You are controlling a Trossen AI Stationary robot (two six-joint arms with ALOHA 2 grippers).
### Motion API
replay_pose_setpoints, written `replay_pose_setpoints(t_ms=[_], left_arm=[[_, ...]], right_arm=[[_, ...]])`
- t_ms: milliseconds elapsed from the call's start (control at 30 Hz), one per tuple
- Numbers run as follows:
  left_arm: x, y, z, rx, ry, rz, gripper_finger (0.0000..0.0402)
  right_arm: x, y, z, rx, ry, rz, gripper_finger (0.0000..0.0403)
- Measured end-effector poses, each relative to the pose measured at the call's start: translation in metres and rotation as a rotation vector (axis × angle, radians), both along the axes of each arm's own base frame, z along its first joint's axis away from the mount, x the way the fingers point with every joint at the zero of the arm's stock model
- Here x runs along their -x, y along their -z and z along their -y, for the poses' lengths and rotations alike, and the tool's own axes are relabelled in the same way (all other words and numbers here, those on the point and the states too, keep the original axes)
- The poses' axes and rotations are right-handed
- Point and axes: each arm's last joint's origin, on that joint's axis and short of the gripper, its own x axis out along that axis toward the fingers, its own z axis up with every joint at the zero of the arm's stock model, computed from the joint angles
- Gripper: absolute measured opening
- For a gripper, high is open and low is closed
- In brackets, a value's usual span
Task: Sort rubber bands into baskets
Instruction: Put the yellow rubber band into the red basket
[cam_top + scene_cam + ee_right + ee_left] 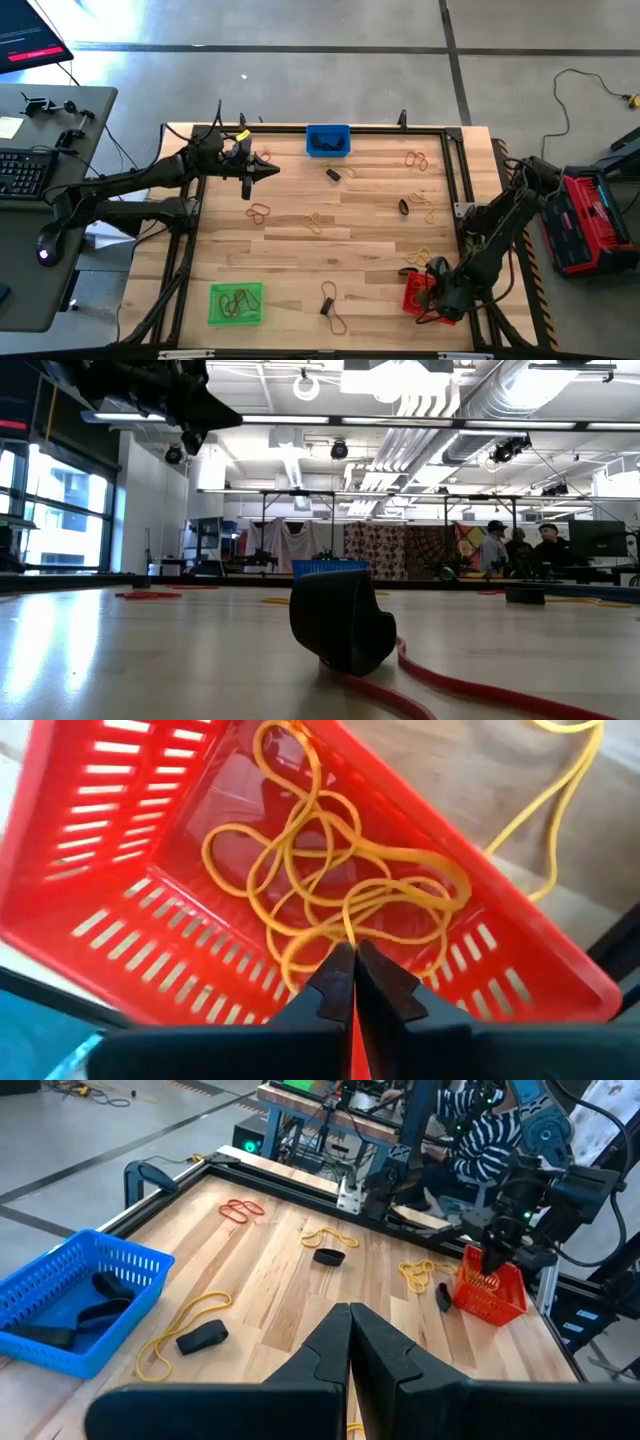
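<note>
My right gripper [432,290] hangs over the red basket [411,297] at the near right and is shut on a yellow rubber band [347,920]. Several more yellow bands [300,850] lie on the basket's floor. My left gripper [268,170] is shut and empty, raised above the table's far left part [190,415]. The blue basket [328,141] at the far edge holds black bands [95,1315]. The green basket [236,304] at the near left holds reddish-brown bands. Loose bands lie flat on the table: reddish [259,212], yellow [318,222], black [333,174]. My right gripper pinches a strand of a yellow rubber band [348,932] between its two fingertips, coming from above and pointing down into the red basket. The rest of the band reaches down among the yellow bands on the basket's floor.
More loose bands lie at the right: black [404,207], reddish [415,160], yellow [420,255]. A black and a brown band [330,305] lie at the near middle. A black frame rail [455,190] runs along the table's right side. People stand in the room beyond [515,550].
</note>
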Motion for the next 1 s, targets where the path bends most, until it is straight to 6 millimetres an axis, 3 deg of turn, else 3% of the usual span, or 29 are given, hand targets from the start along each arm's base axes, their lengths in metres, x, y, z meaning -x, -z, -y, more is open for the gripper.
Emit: replay_pose_setpoints(t_ms=[267,1000], left_arm=[[0.000,0.001,0.000,-0.003,-0.017,-0.007,0.0000],[0.000,0.001,-0.001,-0.062,-0.010,-0.018,0.0000]], right_arm=[[-0.005,0.009,-0.001,0.027,-0.016,-0.024,0.0000],[-0.020,0.006,0.001,-0.011,-0.047,0.055,0.0000]])
